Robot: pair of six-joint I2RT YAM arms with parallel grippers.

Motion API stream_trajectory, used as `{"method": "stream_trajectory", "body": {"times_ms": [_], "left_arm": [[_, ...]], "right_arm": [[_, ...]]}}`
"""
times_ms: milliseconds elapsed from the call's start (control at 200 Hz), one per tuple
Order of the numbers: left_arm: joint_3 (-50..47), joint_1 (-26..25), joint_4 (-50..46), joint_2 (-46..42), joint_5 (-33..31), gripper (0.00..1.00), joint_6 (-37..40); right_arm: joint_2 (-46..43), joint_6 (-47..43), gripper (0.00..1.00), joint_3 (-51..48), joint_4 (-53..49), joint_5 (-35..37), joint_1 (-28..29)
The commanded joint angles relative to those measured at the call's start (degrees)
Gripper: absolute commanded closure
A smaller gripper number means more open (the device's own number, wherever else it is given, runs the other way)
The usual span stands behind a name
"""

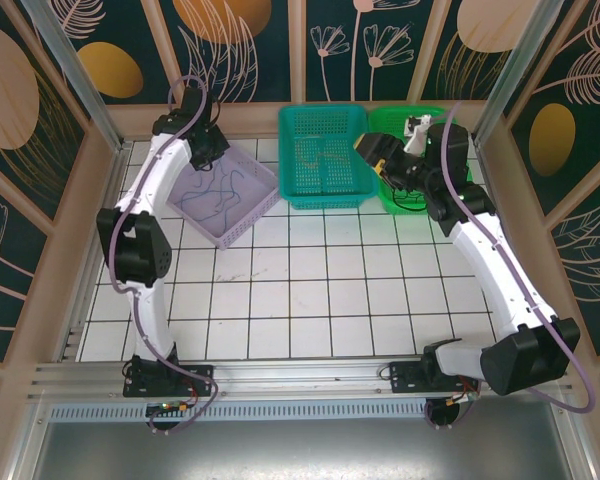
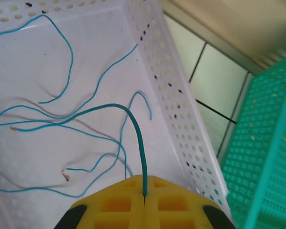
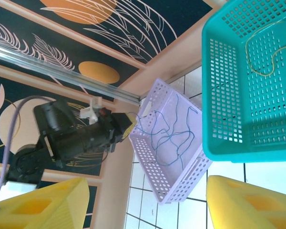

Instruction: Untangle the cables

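Observation:
Several thin blue cables (image 2: pixel 62 119) lie in loose curls on the floor of the lilac basket (image 2: pixel 181 124). My left gripper (image 2: pixel 145 190) is shut on the end of one blue-green cable (image 2: pixel 133 119), which arches up from the basket floor. From above, the left gripper (image 1: pixel 212 150) hangs over the lilac basket's (image 1: pixel 255 215) far left corner. My right gripper (image 3: pixel 148 205) is open with nothing between its yellow fingers (image 3: pixel 250 202); it hovers between the teal basket and the green one (image 1: pixel 375 155). A thin yellow cable (image 3: pixel 264 52) lies in the teal basket (image 3: pixel 229 109).
Three baskets stand in a row along the back wall: lilac, teal (image 1: pixel 323 190) and green (image 1: pixel 420 205). The white tiled table (image 1: pixel 310 290) stretches toward the arm bases. Aluminium posts and patterned panels (image 1: pixel 40 90) enclose the sides.

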Motion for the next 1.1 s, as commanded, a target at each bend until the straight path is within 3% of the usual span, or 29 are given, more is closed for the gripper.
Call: {"method": "stream_trajectory", "body": {"times_ms": [0,50,175,320,435,500,541,566,581,711,766,841,906,976,1041,1096], "left_arm": [[4.25,2.66,-1.76,5.60,2.34,0.88,-0.29],[7.17,3.57,-1.99,7.99,3.14,0.71,-0.15],[14.65,3.94,-3.62,10.58,3.15,0.44,0.01],[13.48,3.88,-3.26,7.37,1.55,0.37,-0.19],[6.71,3.69,0.28,0.21,-0.01,0.34,-0.24],[-1.90,3.69,5.62,-6.32,-0.95,0.29,0.07],[-7.37,3.70,8.61,-11.33,-1.97,0.25,0.11],[-10.98,3.69,10.69,-14.38,-2.46,0.16,0.25],[-13.31,3.69,12.22,-16.30,-2.50,0.03,0.39],[-38.55,3.69,29.47,-35.75,-0.65,0.01,-0.90],[-47.21,3.69,32.30,-42.38,-2.29,0.01,-1.79],[-55.11,3.70,31.38,-49.28,-8.44,0.01,-2.09],[-59.99,3.49,27.72,-54.06,-19.08,0.01,-3.87],[-68.02,3.34,30.52,-59.30,-29.12,0.01,-2.04],[-78.60,3.35,42.55,-64.86,-32.05,0.01,7.46],[-86.57,3.34,50.38,-68.07,-35.83,0.01,14.50]], "right_arm": [[-0.99,0.91,0.34,-0.78,0.31,0.74,0.14],[-0.96,0.91,0.34,-0.77,0.11,0.69,0.20],[-1.46,0.27,0.34,-0.69,-1.15,1.06,0.34],[-2.71,-0.58,0.34,-2.16,-2.64,2.54,0.47],[-4.72,-2.70,0.33,-4.06,-5.61,8.12,0.43],[-6.41,-5.49,0.32,-6.06,-8.11,13.31,0.18],[-7.72,-7.58,0.27,-7.16,-9.55,17.24,0.18],[-8.66,-8.66,0.04,-7.99,-10.47,19.72,0.06],[-9.27,-9.20,0.02,-8.43,-10.86,21.46,-0.11],[-16.06,-11.17,0.01,-14.71,-13.31,36.71,-0.58],[-18.64,-11.33,0.01,-17.38,-13.82,42.99,-0.68],[-21.01,-11.04,0.01,-21.16,-13.42,52.85,-0.84],[-21.51,-9.17,0.01,-23.80,-14.07,62.86,-0.99],[-23.55,-20.97,0.01,-30.65,-2.67,64.53,-1.13],[-25.29,-36.21,0.01,-39.19,13.17,58.24,-1.86],[-25.44,-43.28,0.01,-46.18,25.27,55.83,-2.12]]}}
